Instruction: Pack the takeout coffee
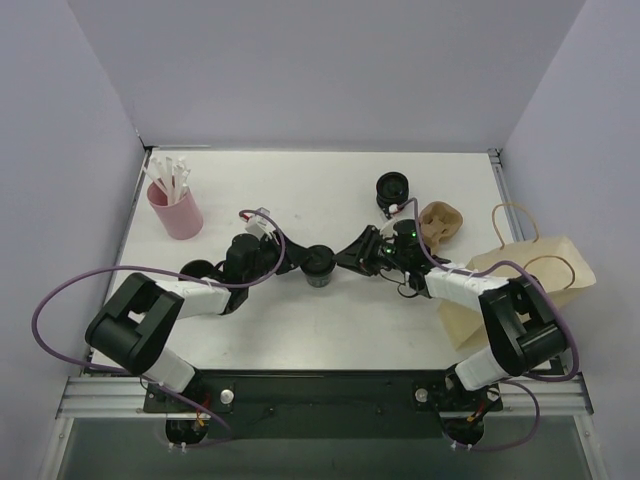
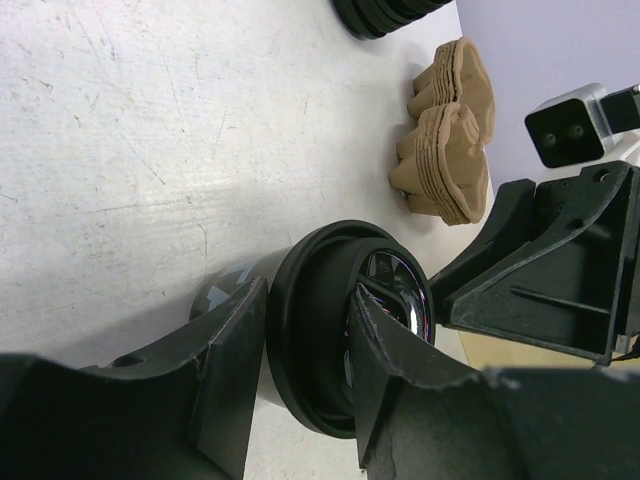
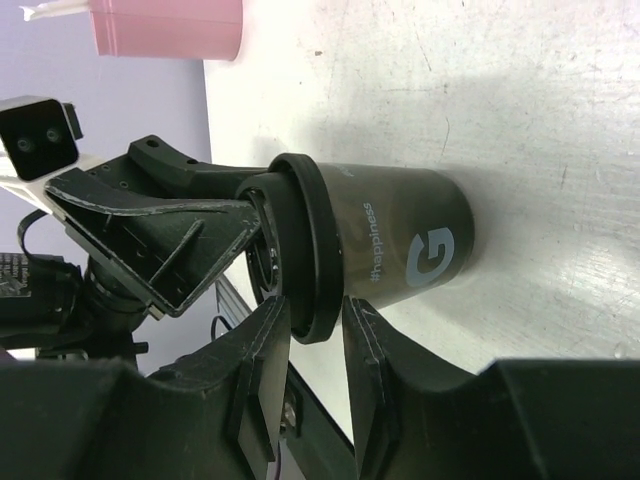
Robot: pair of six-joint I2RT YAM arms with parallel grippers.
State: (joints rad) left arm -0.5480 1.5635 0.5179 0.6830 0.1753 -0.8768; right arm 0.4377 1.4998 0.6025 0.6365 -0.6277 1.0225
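Left end effector (image 2: 305, 345) and right end effector (image 3: 315, 335) both sit on the takeout coffee (image 1: 319, 266). Each pair of fingers brackets the rim of the black lid (image 3: 303, 250), one finger over the lid top and one under the rim against the cup wall. We read the left as clamped on that rim, and the right as still part open.

The takeout coffee stands upright on the worktop (image 1: 330, 190), mid-way between the two arms. The brown paper bag (image 1: 545, 268) lies at the right edge of the worktop, well apart from the cup, behind the right arm. We cannot tell whether its mouth is open.

We judge the task to be at an early stage: the cup is lidded and gripped, but not lifted and not in the bag. What remains is carrying the cup to the bag, inserting it and releasing it.
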